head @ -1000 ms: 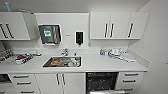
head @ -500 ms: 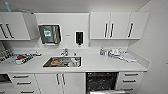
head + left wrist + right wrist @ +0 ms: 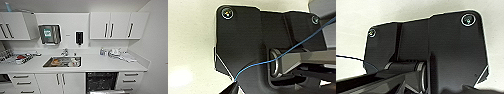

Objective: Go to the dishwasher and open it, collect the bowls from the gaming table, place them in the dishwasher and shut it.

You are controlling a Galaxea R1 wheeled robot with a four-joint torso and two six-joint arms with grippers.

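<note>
Dishwasher (image 3: 102, 82) first, because neither pincer's opening can be told from the wrist views; both show the robot's own dark plate against a pale surface. It sits under the white counter (image 3: 105, 65), right of the sink (image 3: 62, 61), its door dropped and dark racks showing. Opening looks done. Judging by that, fetching the bowls is the step ahead, which calls for leaving this kitchen wall.

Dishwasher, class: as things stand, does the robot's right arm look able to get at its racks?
Probably yes: the dishwasher stands open under the counter, with nothing visible before its dark interior.
</note>
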